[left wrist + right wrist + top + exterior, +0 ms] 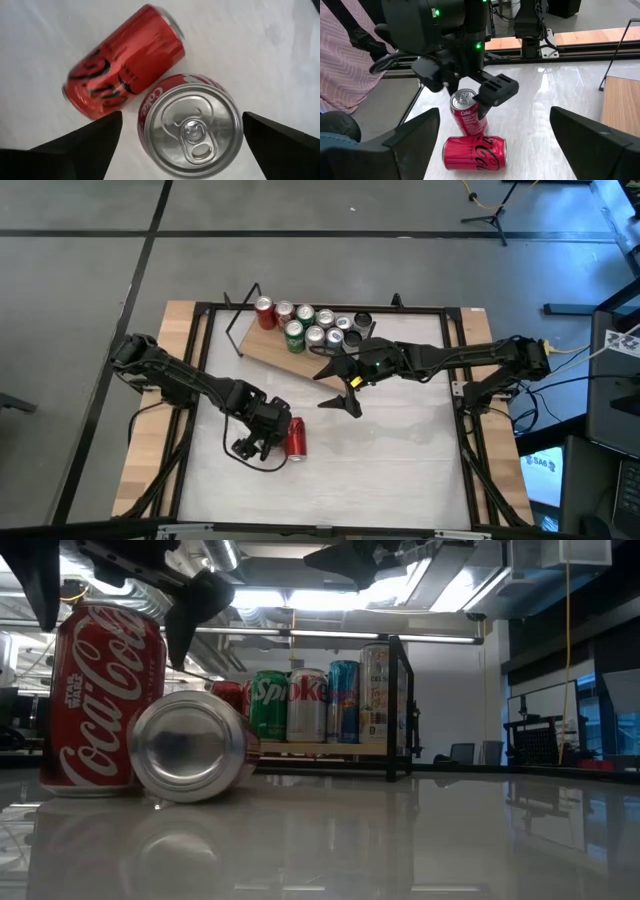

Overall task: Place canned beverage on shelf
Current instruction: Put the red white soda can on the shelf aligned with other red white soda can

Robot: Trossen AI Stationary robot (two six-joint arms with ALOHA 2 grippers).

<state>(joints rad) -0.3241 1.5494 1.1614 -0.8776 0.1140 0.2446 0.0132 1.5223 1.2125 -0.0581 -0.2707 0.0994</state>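
An upright red Coke can (192, 127) stands on its base on the white tabletop, between the open fingers of my left gripper (262, 440), which points down over it. The fingers stand on either side of the can, apart from it. A second red can (296, 437) lies on its side right beside the upright one; it also shows in the right wrist view (475, 152). The shelf (270, 352), a wooden board on black wire supports, holds several cans (305, 325) at the table's far side. My right gripper (342, 395) hangs open and empty between shelf and cans.
The black frame rails (195, 380) run along the table's sides. The shelf's black wire end (400, 705) stands upright beside its cans. A person in pink striped cloth (340, 55) is beyond the table's near edge. Bare tabletop (400, 460) lies at the near right.
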